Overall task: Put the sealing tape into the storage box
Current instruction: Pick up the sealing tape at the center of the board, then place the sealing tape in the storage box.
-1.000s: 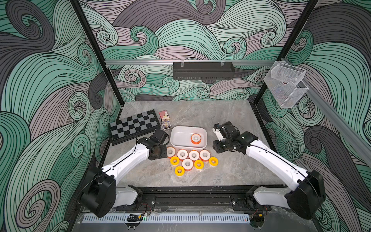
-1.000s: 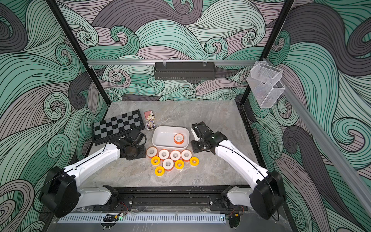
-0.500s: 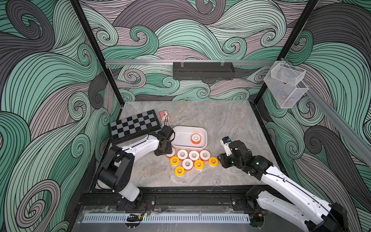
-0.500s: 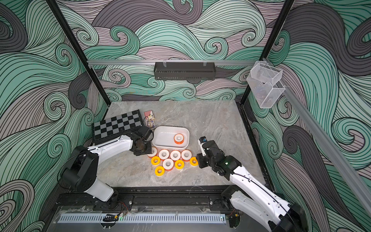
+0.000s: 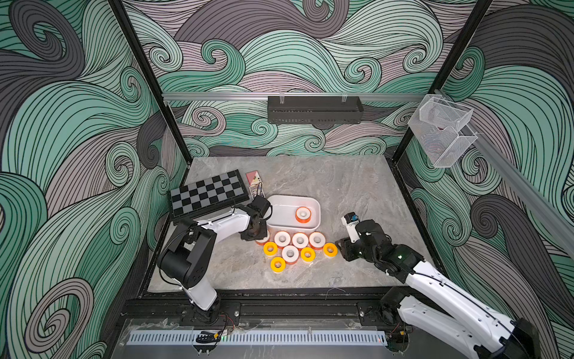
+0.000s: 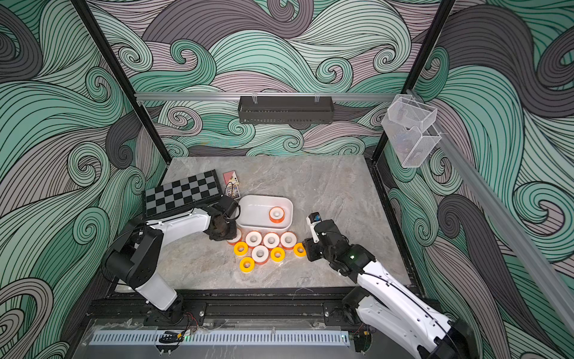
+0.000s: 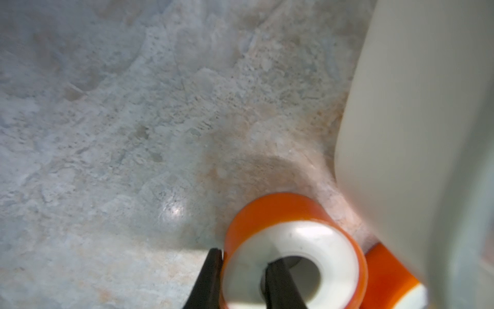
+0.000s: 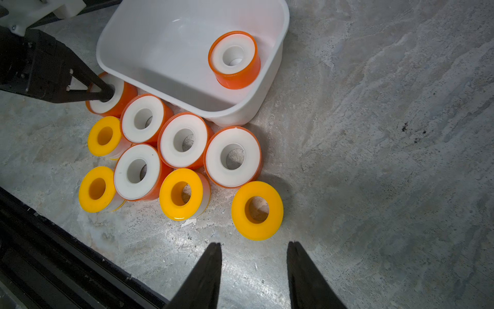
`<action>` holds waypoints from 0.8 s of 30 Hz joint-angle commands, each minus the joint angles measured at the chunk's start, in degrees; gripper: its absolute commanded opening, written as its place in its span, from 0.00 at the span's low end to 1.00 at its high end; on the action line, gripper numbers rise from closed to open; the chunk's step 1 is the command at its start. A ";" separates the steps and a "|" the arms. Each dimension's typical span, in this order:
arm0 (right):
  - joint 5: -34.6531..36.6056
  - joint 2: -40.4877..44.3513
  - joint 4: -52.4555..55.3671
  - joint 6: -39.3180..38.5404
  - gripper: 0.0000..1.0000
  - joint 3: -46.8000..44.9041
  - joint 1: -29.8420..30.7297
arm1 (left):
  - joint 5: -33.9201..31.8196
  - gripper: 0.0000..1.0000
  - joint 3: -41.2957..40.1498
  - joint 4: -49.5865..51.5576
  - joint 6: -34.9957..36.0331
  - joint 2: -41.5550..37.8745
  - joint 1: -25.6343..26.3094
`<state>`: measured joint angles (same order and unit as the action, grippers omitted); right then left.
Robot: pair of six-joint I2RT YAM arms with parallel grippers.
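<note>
One roll of sealing tape (image 5: 303, 214) is seen lying flat inside the storage box (image 5: 293, 199), close to its right end, and most of the box floor is left bare. The other nine rolls are packed close on the worktop (image 5: 341, 186), right along the near wall of the box, and many are touching. The end roll (image 7: 291, 256) on the left of the pack is found just beside the box's corner. Its ring is pinched by the left end effector (image 7: 243, 258): one finger is pushed down into the hole and the other is pressed on the orange outside. The yellow roll (image 8: 257, 210) on the right of the pack is seen just in front of the right end effector (image 8: 255, 244), whose fingers are held partly apart with nothing between them. Wide bare room is left on the worktop to the right of the box and behind it. On the left, the way is narrowed by a chessboard (image 5: 208, 194) and small card boxes (image 5: 254, 183) set near the box's far left corner. The black front rail (image 5: 279, 293) is found on the near side of the pack, with a strip of bare worktop between.
</note>
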<state>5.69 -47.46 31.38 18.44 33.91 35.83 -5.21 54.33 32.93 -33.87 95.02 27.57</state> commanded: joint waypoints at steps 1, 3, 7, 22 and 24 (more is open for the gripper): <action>-0.67 -0.17 -1.13 0.40 0.44 -0.41 0.34 | -1.50 0.21 0.46 1.41 0.73 0.46 0.25; -0.87 -0.26 -1.19 0.40 0.45 -0.38 0.45 | -2.04 0.20 0.47 2.06 0.81 -0.33 0.25; -1.18 -0.62 -1.32 0.37 0.45 -0.42 0.44 | -2.48 0.20 0.76 4.10 0.75 -3.27 0.20; -0.55 0.85 -1.53 0.37 0.45 -0.89 0.38 | -0.14 0.21 8.34 14.09 1.62 -23.45 1.08; -0.57 0.54 -1.52 0.37 0.45 -0.86 0.38 | -0.16 0.21 12.59 14.17 2.81 -21.38 1.25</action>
<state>5.41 -46.98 30.96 18.44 33.78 35.83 -6.15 61.67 45.69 -33.34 72.60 28.40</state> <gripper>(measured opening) 0.447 0.248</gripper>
